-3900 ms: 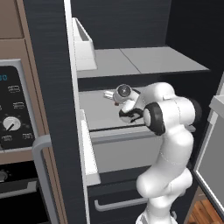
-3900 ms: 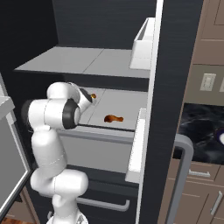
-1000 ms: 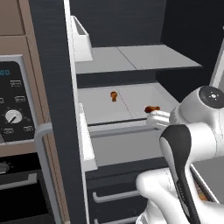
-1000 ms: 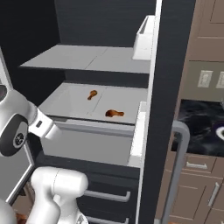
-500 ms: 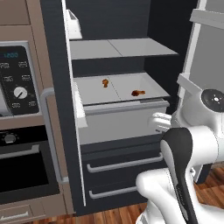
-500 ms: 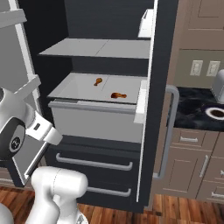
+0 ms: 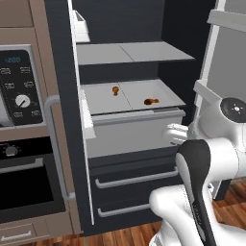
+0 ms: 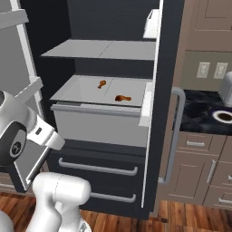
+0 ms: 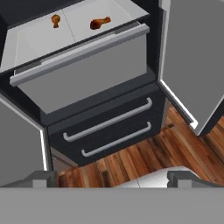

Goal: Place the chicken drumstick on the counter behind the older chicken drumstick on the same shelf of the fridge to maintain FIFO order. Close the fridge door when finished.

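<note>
The fridge (image 7: 144, 29) stands with both doors swung wide. Two brown chicken drumsticks lie on its light-grey shelf (image 8: 86, 93): one further back (image 8: 102, 83) (image 7: 115, 90) (image 9: 55, 19), the other nearer the front lip (image 8: 121, 98) (image 7: 151, 101) (image 9: 100, 22). My gripper (image 9: 113, 177) is outside the fridge, well back from the shelf and looking down at the drawers. It is open, with nothing between its fingertips (image 9: 43, 177). The black marble counter (image 8: 199, 113) is to the right of the fridge.
Two dark drawers with grey bar handles (image 9: 109, 127) sit under the shelf. An open door (image 7: 67, 120) borders an oven with dials (image 7: 19, 96). The other door (image 9: 197, 65) hangs over the wooden floor (image 9: 144, 153). A white ring (image 8: 222, 115) lies on the counter.
The arm has come out of the fridge, leaving a second drumstick at the back of the shelf. The base has then backed away, so both views show more of the fridge.
</note>
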